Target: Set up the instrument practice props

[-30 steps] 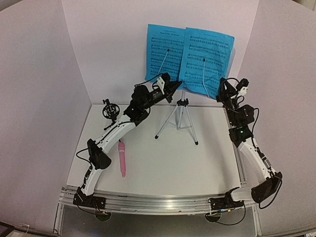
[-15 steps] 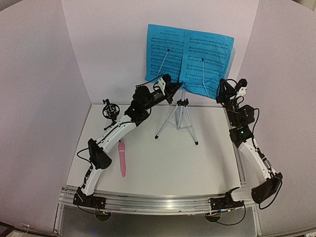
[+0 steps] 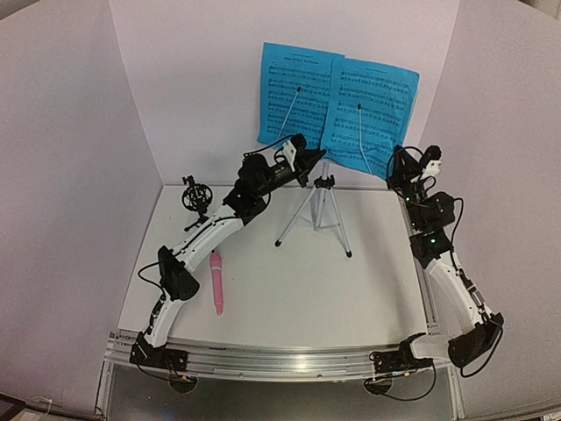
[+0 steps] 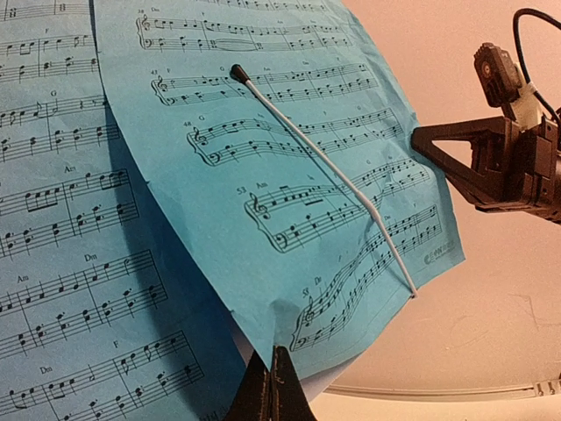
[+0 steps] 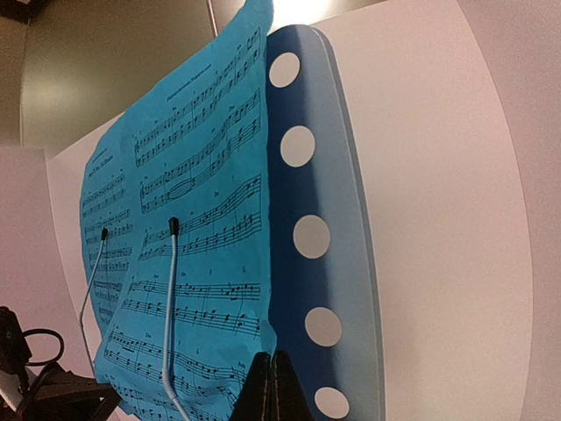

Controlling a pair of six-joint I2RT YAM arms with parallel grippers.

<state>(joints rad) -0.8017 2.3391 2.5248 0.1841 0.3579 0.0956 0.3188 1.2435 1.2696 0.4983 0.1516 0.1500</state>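
The pale-blue perforated music stand (image 5: pixel 316 237) stands on its silver tripod (image 3: pixel 320 215) at the back of the table. Two bright blue sheet-music pages lean on it, the left page (image 3: pixel 294 92) and the right page (image 3: pixel 370 110), each under a thin wire arm (image 4: pixel 324 175). My left gripper (image 4: pixel 273 353) is shut on the right page's creased bottom edge. My right gripper (image 5: pixel 273 355) is shut on that same page's right edge, which crumples at the tips. The slim pink microphone (image 3: pixel 216 281) lies on the table beside my left arm. The small black tripod mic holder (image 3: pixel 195 197) stands at the back left.
White walls close in the back and both sides of the table (image 3: pixel 351 289). The tripod's legs spread over the back middle. The aluminium rail (image 3: pixel 280 361) with both arm bases runs along the near edge.
The right page has slid slightly right and tilted clockwise on the stand. My right gripper has moved right and a little down with its edge. My left gripper has barely shifted.
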